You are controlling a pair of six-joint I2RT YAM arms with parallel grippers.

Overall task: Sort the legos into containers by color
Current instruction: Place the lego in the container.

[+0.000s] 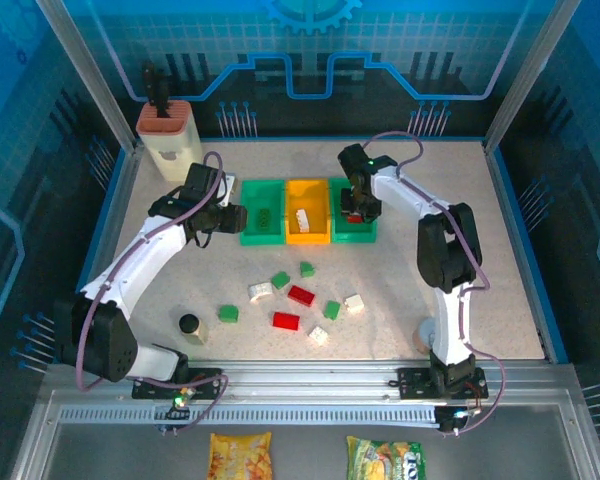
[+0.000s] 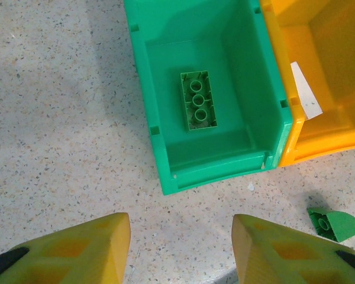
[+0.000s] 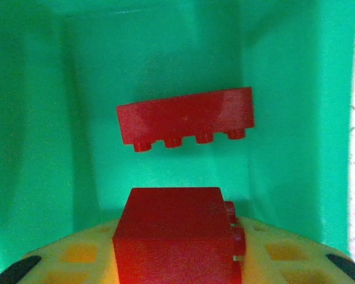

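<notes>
My cell, inventory. Tabletop: speckled beige stone-look slab (image 1: 510, 250), evenly lit. Back wall: blue panel w/ circuit-line & gear print (image 1: 300, 60). Corners: slanted silver aluminium posts (image 1: 90, 75). Near edge: ribbed silver rail (image 1: 310, 400).

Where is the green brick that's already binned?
In the left wrist view, the green brick lies inside the leftmost green bin, beside the orange-yellow bin.

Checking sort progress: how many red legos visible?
4 red legos: two on the table, one inside the right green bin, one in the right gripper. More may be hidden.

Left fingers (image 2: 77, 248) parted, right fingers (image 3: 71, 255) gripping red brick (image 3: 176, 242)
</notes>
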